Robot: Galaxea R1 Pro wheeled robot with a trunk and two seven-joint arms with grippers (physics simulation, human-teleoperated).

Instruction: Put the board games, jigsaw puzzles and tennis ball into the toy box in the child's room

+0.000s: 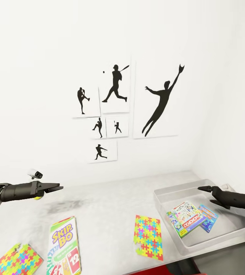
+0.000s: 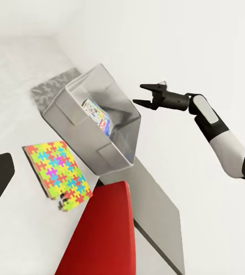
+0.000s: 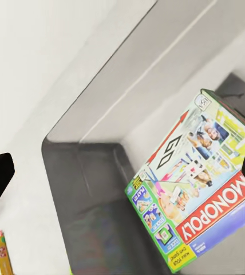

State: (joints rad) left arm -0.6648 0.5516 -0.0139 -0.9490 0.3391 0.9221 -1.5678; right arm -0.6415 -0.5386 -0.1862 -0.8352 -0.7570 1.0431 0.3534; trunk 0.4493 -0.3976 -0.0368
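Note:
The grey toy box [image 1: 168, 195] stands at the right of the light grey table [image 1: 99, 202]. Inside it a MONOPOLY board game [image 1: 186, 220] lies on top of a second game box [image 1: 209, 217]. My right gripper [image 1: 204, 188] hovers open over the box's far side, holding nothing. A SKIP-BO board game [image 1: 63, 248] lies near the front left. One jigsaw puzzle [image 1: 148, 236] lies left of the box, another [image 1: 15, 261] at the front left corner. My left gripper [image 1: 57, 187] hangs open above the table's left part. The tennis ball [image 1: 37, 197] peeks out below that arm.
Black sports-silhouette posters [image 1: 115, 88] hang on the white wall behind the table. A red seat [image 2: 102, 235] stands close to the table's front edge near the box. The left wrist view also takes in the toy box [image 2: 82, 132] and a puzzle [image 2: 56, 172].

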